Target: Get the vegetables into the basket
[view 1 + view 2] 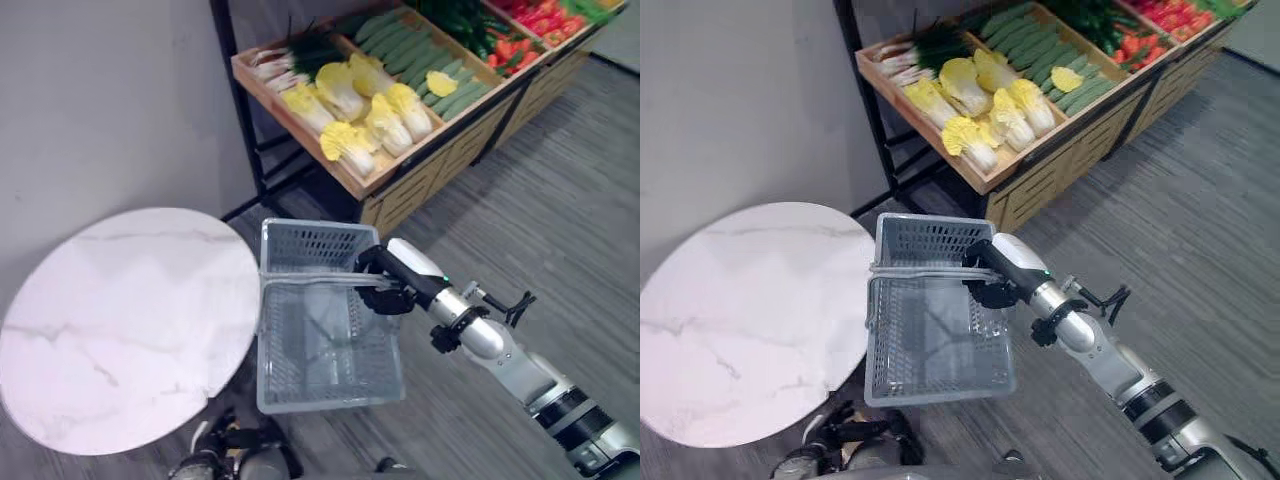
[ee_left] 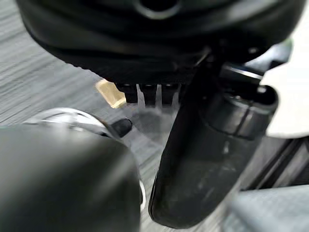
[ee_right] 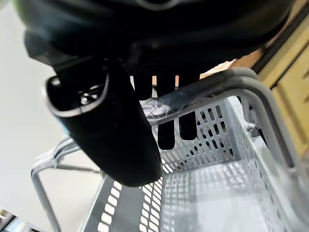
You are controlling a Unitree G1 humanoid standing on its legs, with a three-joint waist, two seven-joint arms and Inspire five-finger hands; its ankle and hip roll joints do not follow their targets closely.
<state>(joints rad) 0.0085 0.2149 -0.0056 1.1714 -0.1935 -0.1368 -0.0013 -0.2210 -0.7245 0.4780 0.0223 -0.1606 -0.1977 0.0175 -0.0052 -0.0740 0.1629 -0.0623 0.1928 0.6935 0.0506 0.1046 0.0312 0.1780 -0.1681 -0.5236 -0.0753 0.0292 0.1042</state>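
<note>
A grey plastic basket [image 1: 330, 402] hangs in the air beside the round table, with nothing in it. My right hand [image 1: 393, 286] is shut on its handle [image 1: 318, 281]; in the right wrist view the fingers [image 3: 165, 130] curl over the handle bar [image 3: 227, 83] and the thumb [image 3: 116, 145] sits in front of it. The vegetables lie on a wooden shelf past the basket: yellow cabbages [image 1: 352, 112], cucumbers [image 1: 410, 45], green onions [image 1: 292, 58] and red peppers [image 1: 520, 42]. My left hand [image 2: 145, 38] hangs just above table-top height, fingers relaxed and holding nothing.
A round white marble table [image 1: 120, 330] stands to the left, its edge next to the basket. The wooden crate shelf [image 1: 425, 172] on a black frame [image 1: 240, 110] stands at the back. Grey floor [image 1: 560, 230] lies open to the right.
</note>
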